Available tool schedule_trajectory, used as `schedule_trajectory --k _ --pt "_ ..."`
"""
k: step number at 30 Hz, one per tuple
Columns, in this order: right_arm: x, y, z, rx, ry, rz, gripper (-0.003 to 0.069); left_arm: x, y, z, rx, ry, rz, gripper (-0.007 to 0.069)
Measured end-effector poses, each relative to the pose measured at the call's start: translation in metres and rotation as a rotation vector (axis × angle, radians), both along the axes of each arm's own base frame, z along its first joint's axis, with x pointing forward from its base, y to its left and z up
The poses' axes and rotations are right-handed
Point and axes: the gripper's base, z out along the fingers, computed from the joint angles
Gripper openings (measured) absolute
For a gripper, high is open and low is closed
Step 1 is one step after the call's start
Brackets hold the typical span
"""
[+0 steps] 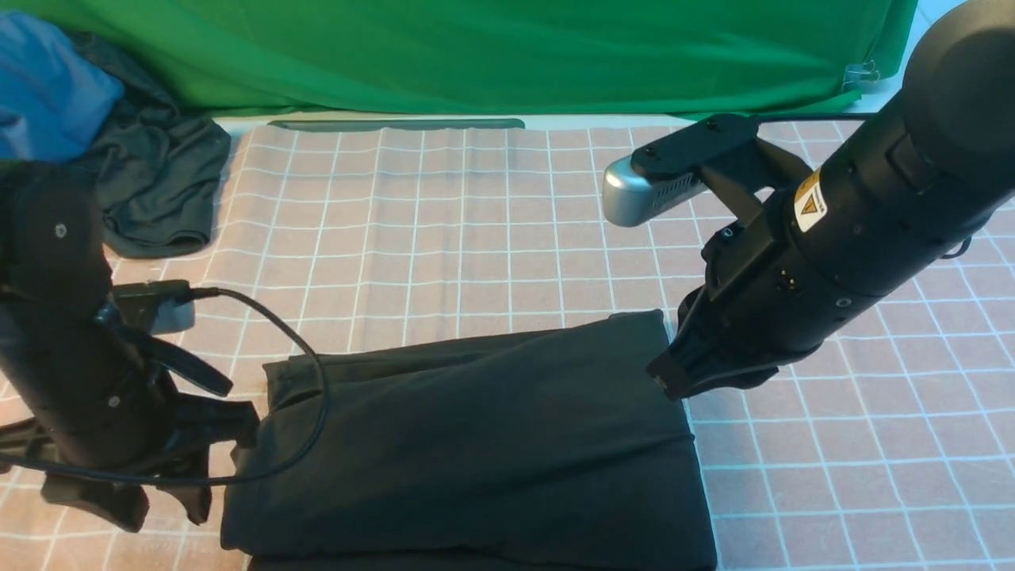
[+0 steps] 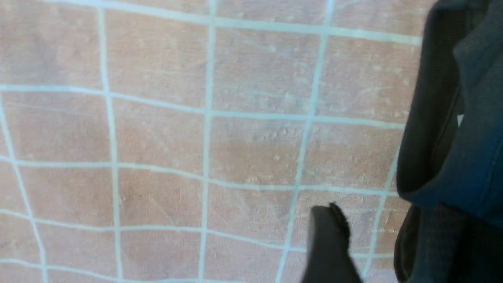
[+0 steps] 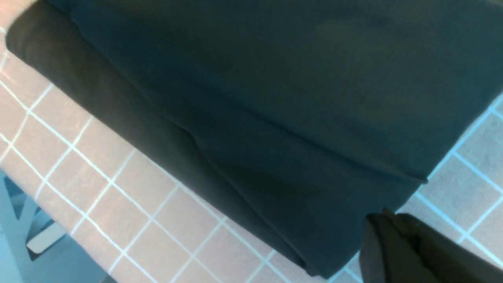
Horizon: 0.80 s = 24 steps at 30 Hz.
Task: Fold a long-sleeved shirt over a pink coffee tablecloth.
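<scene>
The long-sleeved shirt (image 1: 476,444) lies folded into a thick black rectangle on the pink coffee tablecloth (image 1: 476,238), near the front edge. My left gripper (image 1: 218,464) stands open at the shirt's left edge. In the left wrist view one of its fingers (image 2: 328,239) is over bare pink cloth (image 2: 157,137). The shirt's dark hem (image 2: 452,157) hangs beside that finger and hides the other one. My right gripper (image 1: 668,382) is shut and empty, its tip at the shirt's right edge. The right wrist view shows its tip (image 3: 387,220) next to the folded corner (image 3: 275,118).
A green cloth (image 1: 476,47) hangs across the back. A blue garment (image 1: 40,87) and a dark grey one (image 1: 158,182) are bunched at the back left. The left arm's cable (image 1: 317,396) loops over the shirt's left part. The tablecloth's edge (image 3: 59,220) drops off near the shirt.
</scene>
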Motion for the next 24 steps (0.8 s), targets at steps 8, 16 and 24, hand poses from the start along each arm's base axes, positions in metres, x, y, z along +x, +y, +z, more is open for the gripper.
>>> schedule_trajectory --k 8,16,24 --pt "0.002 0.001 0.001 0.018 -0.022 -0.007 0.0036 0.023 -0.020 0.032 -0.214 -0.191 0.063 0.0343" --pt "0.004 0.003 -0.003 0.017 -0.016 -0.008 0.0036 0.039 -0.053 0.004 -0.323 -0.133 0.012 0.0022" --pt "0.006 0.004 -0.050 -0.074 0.113 -0.009 0.0036 0.029 -0.071 -0.036 -0.296 -0.030 -0.025 0.0013"
